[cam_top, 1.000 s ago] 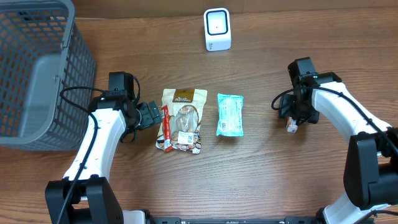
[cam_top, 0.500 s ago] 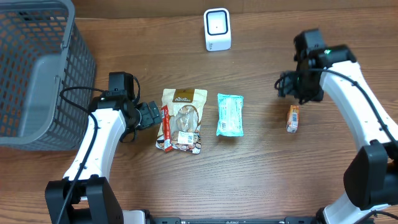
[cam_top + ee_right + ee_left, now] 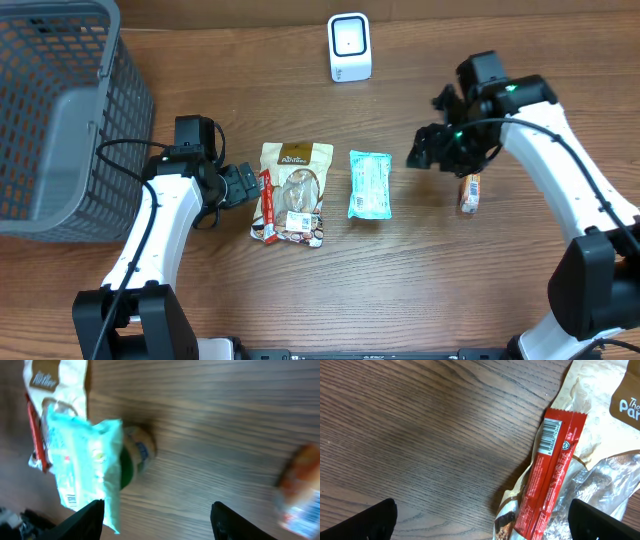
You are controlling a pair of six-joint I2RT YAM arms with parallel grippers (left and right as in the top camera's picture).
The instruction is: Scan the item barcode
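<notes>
I am working over a wooden table [image 3: 400, 300], with a grey wire basket [image 3: 60, 120] sitting at its left end. A tan snack bag [image 3: 293, 190] is lying flat mid-table. Just right of it, apart, a teal packet [image 3: 370, 184] with white print is propped up on a round container; it is blurred in the right wrist view. A white scanner [image 3: 349, 47] is standing at the far edge, well apart from both. My left gripper [image 3: 485, 520] is hovering spread wide and empty just left of the bag. My right gripper [image 3: 425, 155] is hanging between the teal packet and an orange packet [image 3: 470, 192], fingers parted, pinching nothing. A red bar [image 3: 547, 480] is lying along the bag's left edge, white barcode facing up. The small orange packet is lying flat on the table.
</notes>
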